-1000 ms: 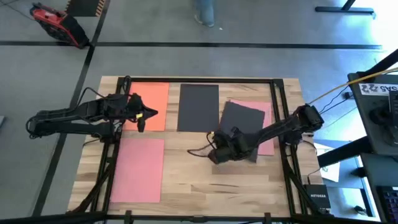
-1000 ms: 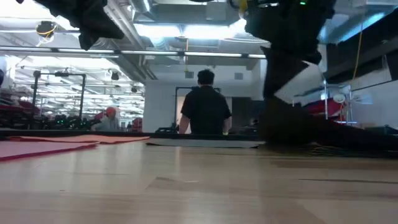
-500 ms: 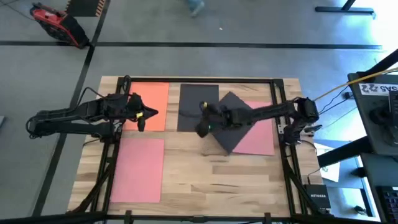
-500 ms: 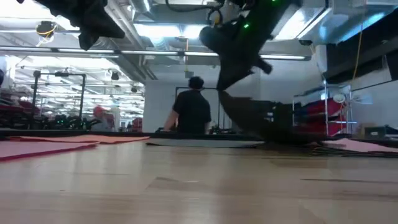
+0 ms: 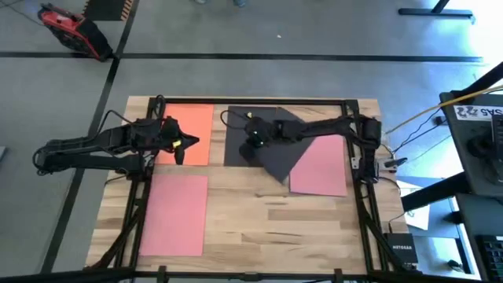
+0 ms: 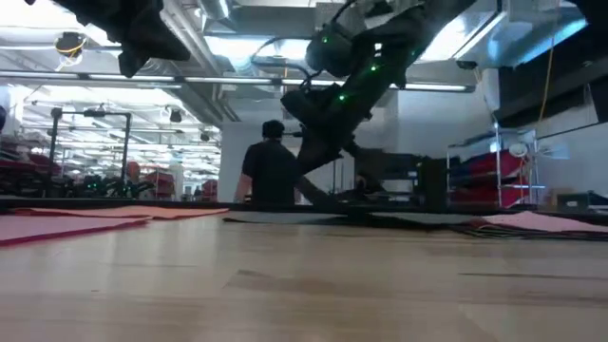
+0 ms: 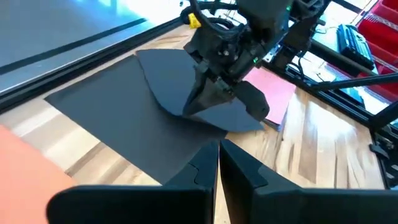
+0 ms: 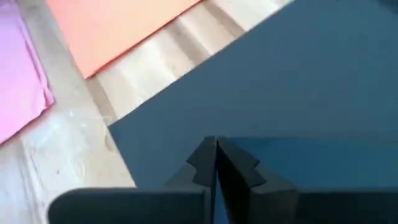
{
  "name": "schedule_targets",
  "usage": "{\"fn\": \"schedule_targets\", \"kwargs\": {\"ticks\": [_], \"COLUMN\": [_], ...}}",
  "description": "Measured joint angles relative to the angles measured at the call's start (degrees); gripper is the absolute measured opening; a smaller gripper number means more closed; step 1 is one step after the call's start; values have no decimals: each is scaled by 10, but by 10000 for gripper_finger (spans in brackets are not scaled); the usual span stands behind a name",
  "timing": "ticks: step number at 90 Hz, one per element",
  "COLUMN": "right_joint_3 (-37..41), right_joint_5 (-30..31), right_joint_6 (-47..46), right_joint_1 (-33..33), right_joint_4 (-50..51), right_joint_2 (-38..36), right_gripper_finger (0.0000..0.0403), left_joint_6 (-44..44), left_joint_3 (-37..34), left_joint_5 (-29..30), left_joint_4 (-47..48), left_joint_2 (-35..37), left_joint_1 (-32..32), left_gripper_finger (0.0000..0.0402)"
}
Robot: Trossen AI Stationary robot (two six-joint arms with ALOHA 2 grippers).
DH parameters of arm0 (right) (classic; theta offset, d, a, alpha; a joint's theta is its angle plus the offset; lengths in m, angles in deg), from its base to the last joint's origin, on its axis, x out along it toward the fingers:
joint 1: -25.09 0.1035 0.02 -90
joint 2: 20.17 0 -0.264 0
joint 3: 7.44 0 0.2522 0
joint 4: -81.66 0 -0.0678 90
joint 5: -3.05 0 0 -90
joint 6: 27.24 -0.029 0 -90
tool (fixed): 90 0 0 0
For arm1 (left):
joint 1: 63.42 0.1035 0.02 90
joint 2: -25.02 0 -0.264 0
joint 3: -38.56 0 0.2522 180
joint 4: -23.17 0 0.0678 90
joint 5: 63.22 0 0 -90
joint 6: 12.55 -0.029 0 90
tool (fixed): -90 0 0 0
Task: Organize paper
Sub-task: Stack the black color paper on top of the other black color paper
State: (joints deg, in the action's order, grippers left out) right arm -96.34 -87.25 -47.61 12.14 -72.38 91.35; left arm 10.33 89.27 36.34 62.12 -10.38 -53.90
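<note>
The right arm's dark gripper (image 5: pixel 255 135) covers part of the tilted black paper sheet (image 5: pixel 281 149). That sheet overlaps the flat black rectangular sheet (image 5: pixel 240 126) and hides a corner of the pink sheet (image 5: pixel 321 167).

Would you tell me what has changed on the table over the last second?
The right gripper, shut on the loose black sheet, dragged it leftward off the pink sheet and partly onto the flat black sheet. The left gripper, orange sheet and near pink sheet stayed put.
</note>
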Motion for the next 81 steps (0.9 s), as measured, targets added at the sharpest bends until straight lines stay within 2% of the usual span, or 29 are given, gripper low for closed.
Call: {"fn": "schedule_targets", "kwargs": {"ticks": [24, 44, 67, 81], "right_joint_3": [-136, -247, -272, -272], "right_joint_5": [-85, -130, -186, -189], "right_joint_6": [126, 204, 274, 297], "right_joint_1": [2, 2, 2, 5], "right_joint_4": [83, 156, 205, 215], "right_joint_2": [67, 134, 156, 157], "right_gripper_finger": [0, 0, 0, 0], "left_joint_6": [0, -3, -2, -3], "left_joint_3": [0, 0, 0, 0], "left_joint_5": [5, 6, 5, 5], "left_joint_4": [15, 19, 30, 30], "left_joint_2": [0, 0, 0, 0], "left_joint_1": [15, 34, 37, 37], "left_gripper_finger": [0, 0, 0, 0]}}
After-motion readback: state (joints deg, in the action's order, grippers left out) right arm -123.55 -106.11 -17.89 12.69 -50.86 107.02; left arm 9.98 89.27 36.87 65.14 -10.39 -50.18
